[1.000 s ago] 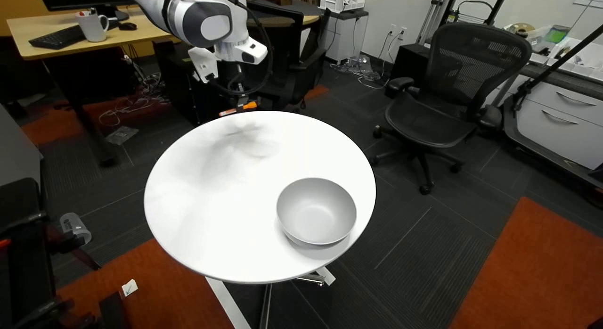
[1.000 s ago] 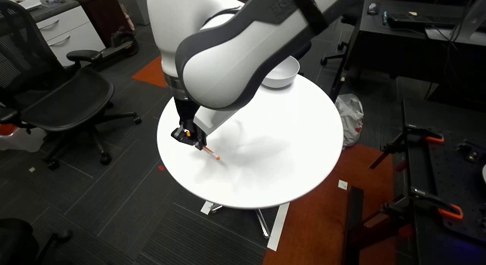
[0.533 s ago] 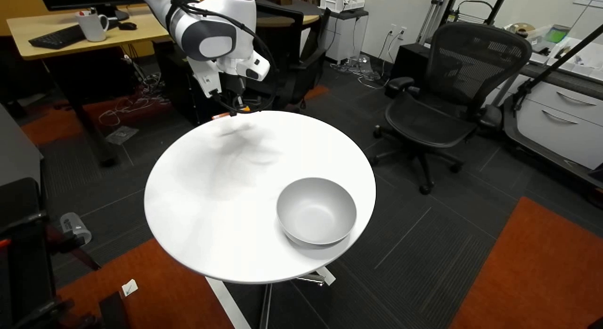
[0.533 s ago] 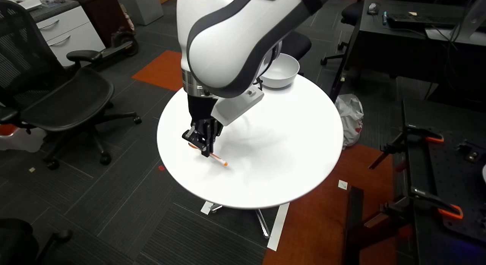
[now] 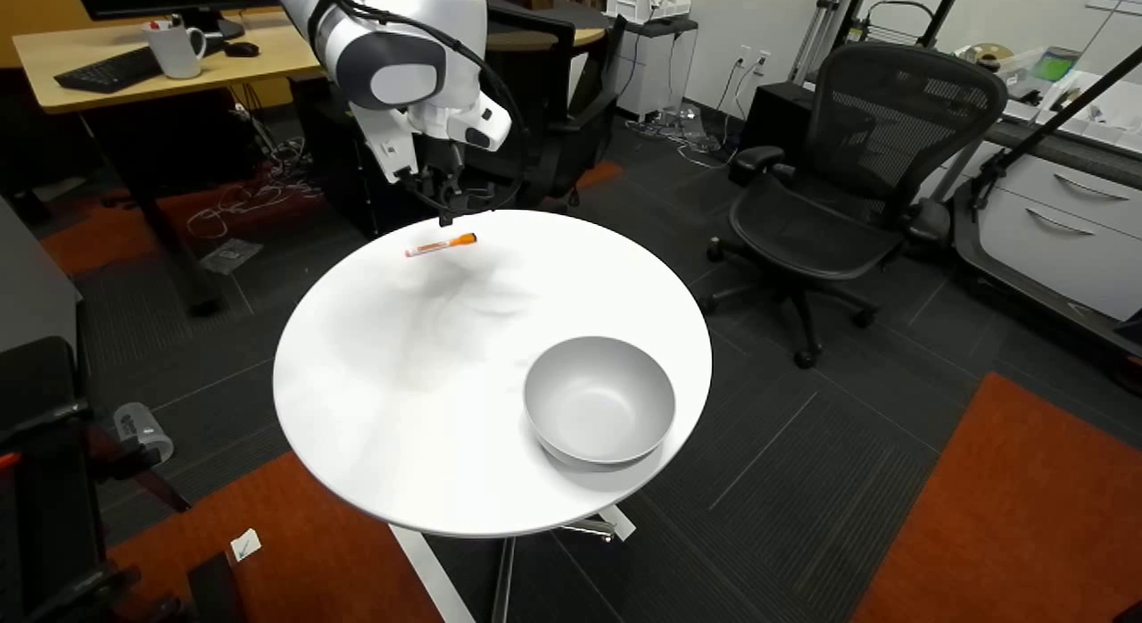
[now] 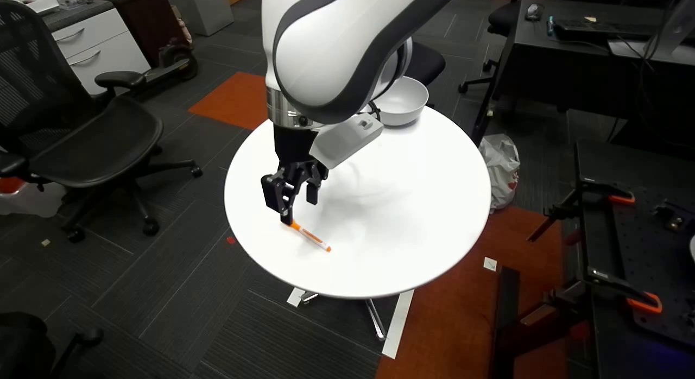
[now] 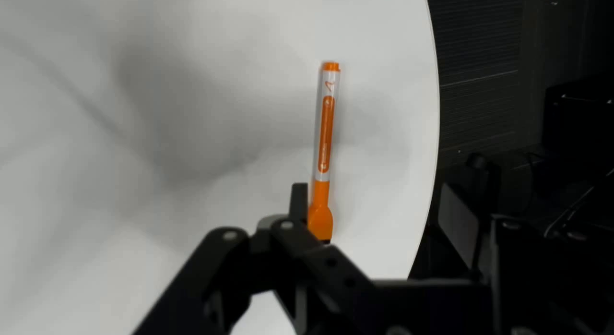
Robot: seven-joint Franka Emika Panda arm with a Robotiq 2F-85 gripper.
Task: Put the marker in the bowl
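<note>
Upright grey bowl (image 5: 598,400) on table (image 5: 393,418), marker (image 5: 442,245) outside it

Both exterior views are looking down aslant, sharing table (image 5: 464,373) mid-frame and bowl (image 5: 598,404); wrist view facing down, close.

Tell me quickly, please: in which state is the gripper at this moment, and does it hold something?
Gripper: open, fingers apart, holding nothing; the orange marker lies on the white table.
</note>
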